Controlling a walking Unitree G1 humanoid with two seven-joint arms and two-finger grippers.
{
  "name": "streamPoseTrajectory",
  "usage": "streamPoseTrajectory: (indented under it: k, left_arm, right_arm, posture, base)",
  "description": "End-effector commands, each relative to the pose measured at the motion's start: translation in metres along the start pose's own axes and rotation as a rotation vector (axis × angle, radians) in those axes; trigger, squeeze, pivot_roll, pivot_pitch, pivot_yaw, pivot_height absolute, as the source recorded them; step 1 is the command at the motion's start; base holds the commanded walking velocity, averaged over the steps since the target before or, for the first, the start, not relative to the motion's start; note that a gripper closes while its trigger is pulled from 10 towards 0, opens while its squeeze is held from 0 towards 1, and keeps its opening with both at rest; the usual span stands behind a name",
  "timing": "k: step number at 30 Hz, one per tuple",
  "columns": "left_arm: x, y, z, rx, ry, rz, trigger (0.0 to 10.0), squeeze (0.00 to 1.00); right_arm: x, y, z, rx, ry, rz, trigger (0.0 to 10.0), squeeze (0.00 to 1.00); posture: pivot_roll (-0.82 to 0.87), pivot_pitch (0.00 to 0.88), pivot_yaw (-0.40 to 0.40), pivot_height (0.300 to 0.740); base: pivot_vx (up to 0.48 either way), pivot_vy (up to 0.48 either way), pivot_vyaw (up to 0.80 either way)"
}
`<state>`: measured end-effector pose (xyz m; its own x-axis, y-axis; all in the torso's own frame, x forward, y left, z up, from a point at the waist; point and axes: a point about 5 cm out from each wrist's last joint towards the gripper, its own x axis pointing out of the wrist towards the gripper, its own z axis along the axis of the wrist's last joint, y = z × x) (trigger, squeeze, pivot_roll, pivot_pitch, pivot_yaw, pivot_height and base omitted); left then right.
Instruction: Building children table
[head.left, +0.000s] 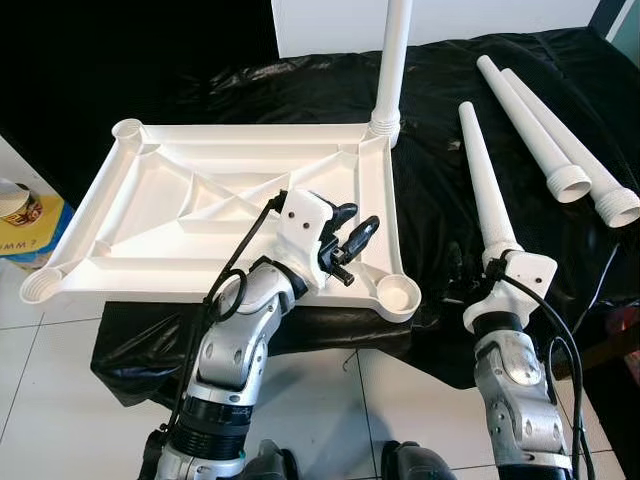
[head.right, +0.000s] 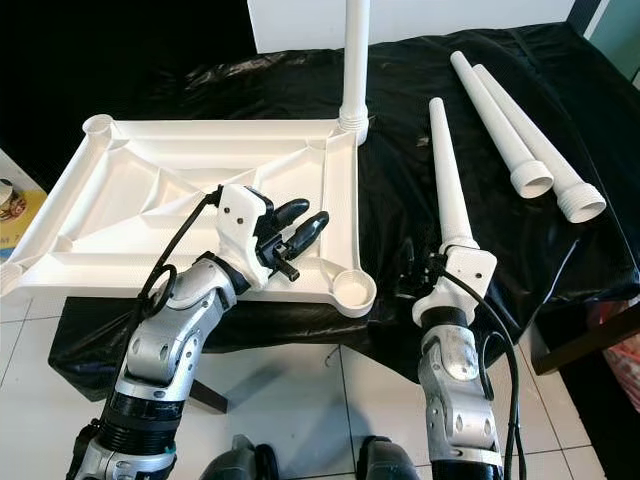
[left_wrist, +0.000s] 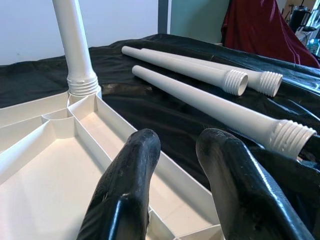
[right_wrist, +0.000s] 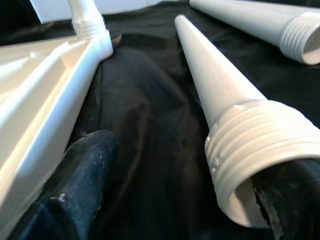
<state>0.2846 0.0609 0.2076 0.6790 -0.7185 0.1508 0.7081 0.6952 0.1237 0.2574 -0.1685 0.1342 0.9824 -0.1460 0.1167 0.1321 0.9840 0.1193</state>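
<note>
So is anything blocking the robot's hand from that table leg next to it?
No. The right gripper is already at the threaded end of the nearest table leg, one finger beside it. Just black cloth lies between.

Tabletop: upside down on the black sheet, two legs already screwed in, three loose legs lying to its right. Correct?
Not quite. One leg is screwed in, at the far right corner of the tabletop; the left eye view shows the other three corner sockets empty. The rest holds: it lies upside down on the black sheet, with three loose legs to its right.
</note>
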Motion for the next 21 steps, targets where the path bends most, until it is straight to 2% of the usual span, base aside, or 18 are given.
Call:
streamPoseTrajectory:
  k: [1,5,7,11,12,15,18,20,21]
  left_arm:
    - [0.000,0.003,0.001,0.008,-0.008,0.049,10.0,0.00]
    - [0.000,0.002,0.001,0.009,-0.010,0.049,10.0,0.00]
    - [0.000,0.002,0.000,0.009,-0.009,0.047,10.0,0.00]
    - [0.000,0.003,0.000,0.009,-0.009,0.045,10.0,0.00]
    - [0.000,0.003,0.001,0.010,-0.007,0.043,10.0,0.00]
    - [-0.001,0.003,0.000,0.009,-0.006,0.041,10.0,0.00]
    - [-0.001,0.003,0.000,0.007,-0.004,0.036,10.0,0.00]
    - [-0.001,0.003,0.000,0.007,-0.004,0.036,10.0,0.00]
    - [-0.001,0.003,0.000,0.007,-0.003,0.034,10.0,0.00]
  right_arm:
    - [-0.007,0.001,-0.005,-0.015,0.036,0.007,10.0,0.00]
    - [-0.016,-0.002,-0.015,-0.051,0.101,-0.002,10.0,0.00]
    - [-0.022,-0.005,-0.025,-0.105,0.168,-0.014,10.0,0.00]
    - [-0.026,-0.010,-0.034,-0.159,0.210,-0.031,10.0,0.00]
    - [-0.028,-0.015,-0.039,-0.196,0.233,-0.043,10.0,0.00]
    - [-0.031,-0.018,-0.041,-0.213,0.238,-0.049,10.0,0.00]
    - [-0.038,-0.018,-0.035,-0.235,0.174,-0.033,10.0,0.00]
    - [-0.038,-0.018,-0.035,-0.235,0.174,-0.033,10.0,0.00]
    - [-0.041,-0.017,-0.028,-0.239,0.133,-0.026,10.0,0.00]
  posture:
    - [-0.03,0.109,0.014,0.740]
    - [-0.04,0.111,0.018,0.740]
    - [-0.04,0.114,0.020,0.740]
    - [-0.04,0.124,0.025,0.740]
    - [-0.04,0.131,0.030,0.740]
    - [-0.04,0.133,0.033,0.740]
    - [-0.04,0.136,0.039,0.740]
    - [-0.04,0.136,0.039,0.740]
    - [-0.05,0.135,0.042,0.740]
  base:
    - [0.000,0.000,0.00]
    - [0.000,0.000,0.00]
    - [0.000,0.000,0.00]
    - [0.000,0.000,0.00]
    - [0.000,0.000,0.00]
    - [0.000,0.000,0.00]
    - [0.000,0.000,0.00]
    - [0.000,0.000,0.00]
    - [0.000,0.000,0.00]
